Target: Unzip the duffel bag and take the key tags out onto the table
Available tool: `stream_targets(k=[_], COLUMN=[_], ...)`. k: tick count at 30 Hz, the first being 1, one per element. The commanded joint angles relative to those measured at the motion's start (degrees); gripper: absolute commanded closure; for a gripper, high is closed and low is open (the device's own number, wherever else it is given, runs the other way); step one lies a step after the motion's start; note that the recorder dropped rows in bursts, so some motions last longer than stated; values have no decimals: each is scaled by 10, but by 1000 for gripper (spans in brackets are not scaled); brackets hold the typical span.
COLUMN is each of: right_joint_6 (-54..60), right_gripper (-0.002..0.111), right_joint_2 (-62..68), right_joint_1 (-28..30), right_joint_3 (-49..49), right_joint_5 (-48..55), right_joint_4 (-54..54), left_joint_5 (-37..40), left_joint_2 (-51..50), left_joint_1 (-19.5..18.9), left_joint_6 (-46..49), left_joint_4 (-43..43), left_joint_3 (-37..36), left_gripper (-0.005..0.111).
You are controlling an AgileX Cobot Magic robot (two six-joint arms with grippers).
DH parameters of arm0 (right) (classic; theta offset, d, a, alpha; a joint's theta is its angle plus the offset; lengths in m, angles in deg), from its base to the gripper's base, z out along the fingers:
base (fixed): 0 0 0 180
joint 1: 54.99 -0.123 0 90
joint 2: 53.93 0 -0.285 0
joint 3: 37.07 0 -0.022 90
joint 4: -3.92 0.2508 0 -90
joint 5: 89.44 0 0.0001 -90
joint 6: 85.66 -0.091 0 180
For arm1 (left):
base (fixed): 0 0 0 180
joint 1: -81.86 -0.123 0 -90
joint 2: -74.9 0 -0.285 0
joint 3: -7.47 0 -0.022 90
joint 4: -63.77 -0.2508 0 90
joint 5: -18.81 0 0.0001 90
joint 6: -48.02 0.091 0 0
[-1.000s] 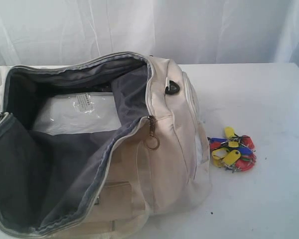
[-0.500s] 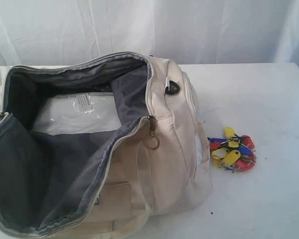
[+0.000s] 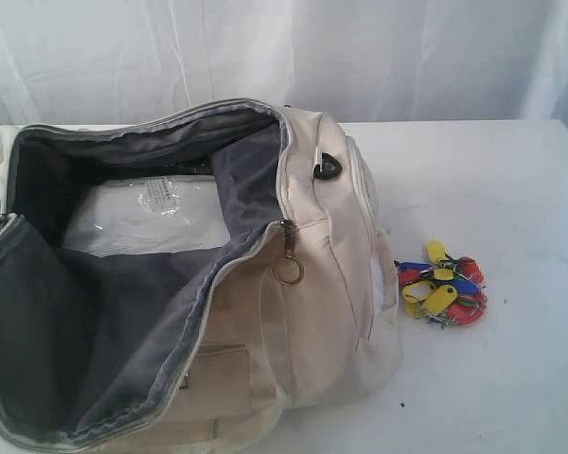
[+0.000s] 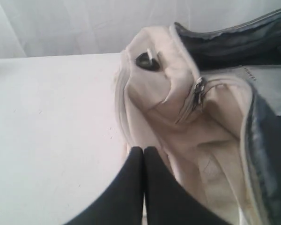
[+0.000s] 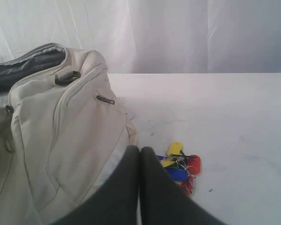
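Left fingers (image 4: 135,171): black pads pressed flat together, nothing gripped between them. The cream end panel of the duffel bag (image 4: 178,117) sits directly ahead of the tips. Contact with the fabric cannot be judged. The zip pull (image 4: 198,90) hangs farther ahead of the tips, at the end of the opened main zip.

Right fingers (image 5: 130,171): likewise closed tip to tip, holding nothing. The key tags (image 5: 180,166) lie just past the tips and slightly to one side, on the white surface (image 5: 234,117), apart from the fingers. The bag's side wall runs along the other side of these fingers.

Exterior view: the bag mouth gapes wide and the dark grey lining (image 3: 104,322) is exposed. A clear plastic packet (image 3: 142,218) lies flat inside. The tags are red, yellow and blue on metal rings, bunched together. They rest outside the bag, just beside its end panel. Whether they touch the fabric cannot be told.
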Motion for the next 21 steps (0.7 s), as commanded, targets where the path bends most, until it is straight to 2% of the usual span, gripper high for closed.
stream_targets(k=[1,4,5,8,13,21], right_joint_6=[-3,-3,-3,-3,-3,-3], right_gripper=[108,108,108,108,108,108], right_joint_2=[-1,-1,-1,-1,-1,-1], right_joint_1=[4,4,4,4,4,4], right_joint_3=[2,2,2,2,2,2], right_joint_5=[0,0,0,0,0,0], right_joint_4=[-1,-1,-1,-1,-1,-1], left_joint_5=[-15,-63,-33,-26,32,31], left_joint_2=[44,44,44,44,44,44], left_joint_1=[-17,-19,-20,-34,-62,-63], left_joint_6=[2,0,0,36,64,65], left_joint_4=[5,5,5,-7,-10,-10], left_joint_3=[-68,-96,-96,-96,-96,-96], left_gripper=[107,107,107,107,107,107])
